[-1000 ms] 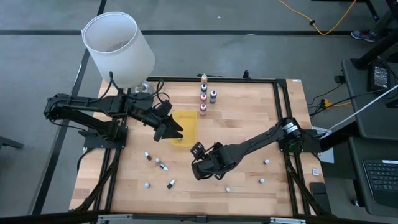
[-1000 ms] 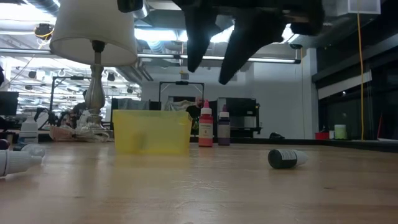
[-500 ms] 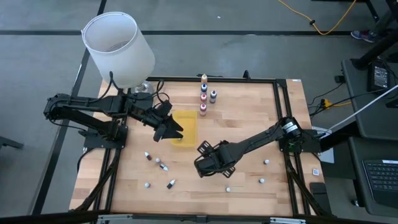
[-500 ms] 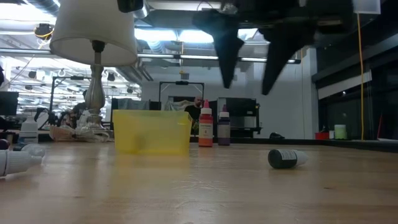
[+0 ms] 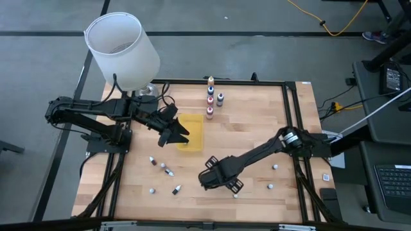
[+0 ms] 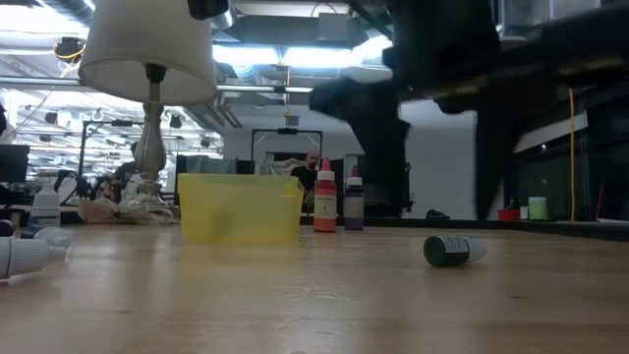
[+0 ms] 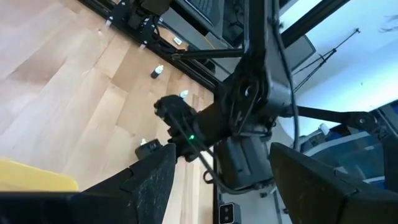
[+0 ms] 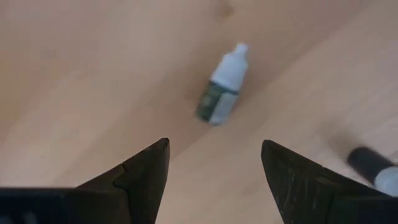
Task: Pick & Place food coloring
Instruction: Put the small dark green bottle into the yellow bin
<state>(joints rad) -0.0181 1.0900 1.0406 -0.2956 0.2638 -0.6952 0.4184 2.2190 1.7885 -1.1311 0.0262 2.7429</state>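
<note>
Several tiny food coloring bottles stand in a group [image 5: 210, 97] near the far edge, also in the low view [image 6: 325, 201]. Others lie on their sides: a few at near left [image 5: 163, 167], one dark bottle [image 5: 176, 189]; some at near right [image 5: 270, 187] stand upright. My right gripper [image 5: 207, 180] is open and hovers just right of that dark bottle. Its wrist view shows a white-capped, dark green bottle [image 8: 221, 87] lying ahead of the open fingers [image 8: 214, 171]. My left gripper [image 5: 178, 135] is open and empty, above the yellow tray [image 5: 192, 130].
A white-shaded lamp [image 5: 122, 48] stands at the far left corner. The yellow tray [image 6: 241, 208] sits left of centre. A lying bottle [image 6: 452, 250] shows at the low view's right. A second dark bottle [image 8: 376, 173] lies beside the right gripper's path. Black frame rails [image 5: 295, 138] border the table.
My right gripper has moved toward the table's near edge and come down closer to the tabletop, staying open. The left arm has kept still, and no bottle has moved.
</note>
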